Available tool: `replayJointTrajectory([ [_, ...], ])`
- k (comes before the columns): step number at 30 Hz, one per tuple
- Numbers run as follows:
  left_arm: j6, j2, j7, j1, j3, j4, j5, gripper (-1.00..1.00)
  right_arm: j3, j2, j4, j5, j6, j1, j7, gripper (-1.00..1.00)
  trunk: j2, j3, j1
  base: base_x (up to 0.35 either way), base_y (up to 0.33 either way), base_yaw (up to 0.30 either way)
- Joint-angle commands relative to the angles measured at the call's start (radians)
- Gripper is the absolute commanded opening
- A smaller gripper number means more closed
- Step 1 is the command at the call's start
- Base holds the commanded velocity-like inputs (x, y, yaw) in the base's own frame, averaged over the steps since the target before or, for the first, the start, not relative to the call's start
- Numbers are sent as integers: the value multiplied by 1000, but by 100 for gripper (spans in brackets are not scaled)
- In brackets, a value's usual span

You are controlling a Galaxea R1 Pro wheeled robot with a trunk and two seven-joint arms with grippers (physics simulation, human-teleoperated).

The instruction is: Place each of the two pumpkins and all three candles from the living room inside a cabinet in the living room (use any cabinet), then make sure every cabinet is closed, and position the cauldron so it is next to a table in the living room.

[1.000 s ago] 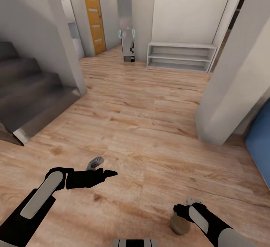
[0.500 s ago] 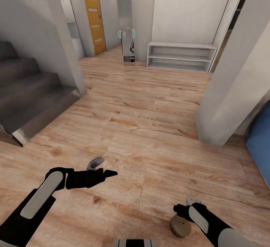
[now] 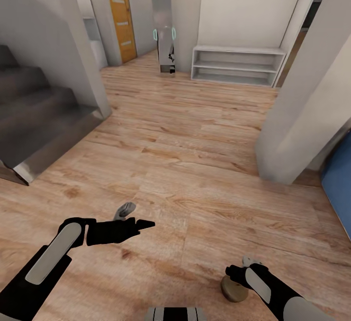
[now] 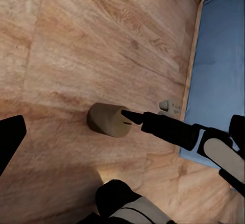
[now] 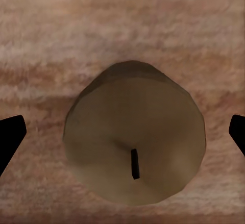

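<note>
Here we see the right end effector (image 3: 247, 262) spread wide above a candle (image 3: 234, 289) standing on the wood floor (image 3: 195, 165), fingertips clear of it; the left end effector (image 3: 139, 216) hangs released, well apart.

left arm: extended forward, low
left gripper (image 3: 130, 217): jaws spread apart, empty
right arm: bent, wrist pointing down
right gripper (image 3: 243, 270): jaws wide apart, gripping nothing
</note>
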Motion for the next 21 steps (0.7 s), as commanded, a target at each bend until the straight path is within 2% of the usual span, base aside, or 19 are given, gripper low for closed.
replayJointTrajectory([
  [1, 1, 1, 5, -1, -2, -1, 10, 100, 8, -1, -3, -10, 2, 0, -9, 100, 0, -1, 0, 0, 0, 0],
  [4, 1, 3, -9, -1, -3, 0, 10, 100, 8, -1, -2, -10, 2, 0, -9, 100, 0, -1, 0, 0, 0, 0],
  [8, 1, 3, -13, -1, -3, 0, 10, 100, 8, -1, -3, -10, 2, 0, -9, 100, -1, -16, 2, 0, 0, 0],
  [17, 1, 4, -19, -1, -3, 0, 11, 100, 8, -1, -3, -10, 2, 0, -9, 100, -1, -16, 2, 0, 0, 0],
  [19, 1, 4, -34, -1, -3, 0, 12, 100, 8, -1, -2, -10, 2, 0, -9, 100, -1, -16, 2, 0, 0, 0],
  [21, 1, 5, -80, -1, -4, 0, 11, 100, 8, -1, -2, -10, 2, 0, -9, 100, -1, -16, 2, 0, 0, 0],
])
